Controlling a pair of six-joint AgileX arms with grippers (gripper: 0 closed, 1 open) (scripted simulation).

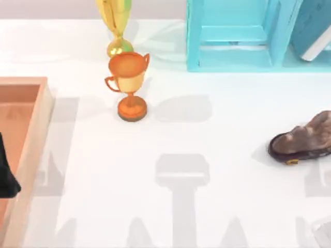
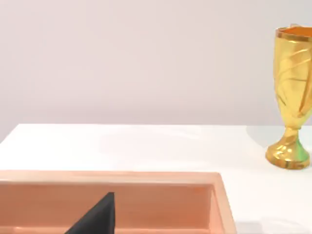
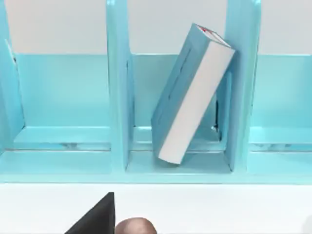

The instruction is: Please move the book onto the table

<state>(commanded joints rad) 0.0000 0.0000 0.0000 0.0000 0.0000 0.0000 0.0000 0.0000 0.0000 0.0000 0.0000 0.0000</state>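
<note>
Fingers' state: cannot tell, either arm. Book [image 3: 192, 95] leaning tilted in shelf unit [image 3: 117, 97] compartment, untouched; whole move to tabletop [image 1: 207, 155] remains.

Two trophies are counted: a gold one [image 1: 116, 26] and an orange one [image 1: 129, 85]. One book [image 3: 191, 95], one shelf unit [image 1: 235, 36], one wooden tray [image 1: 36, 134] and one brown shoe [image 1: 305, 138] are seen on one table [image 1: 207, 170].

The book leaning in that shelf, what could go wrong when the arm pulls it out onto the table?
The book stands tilted between two dividers of the shelf, so it could catch on one or tip over when gripped. A brown shoe lies on the table in front, which may crowd the spot for setting it down.
</note>
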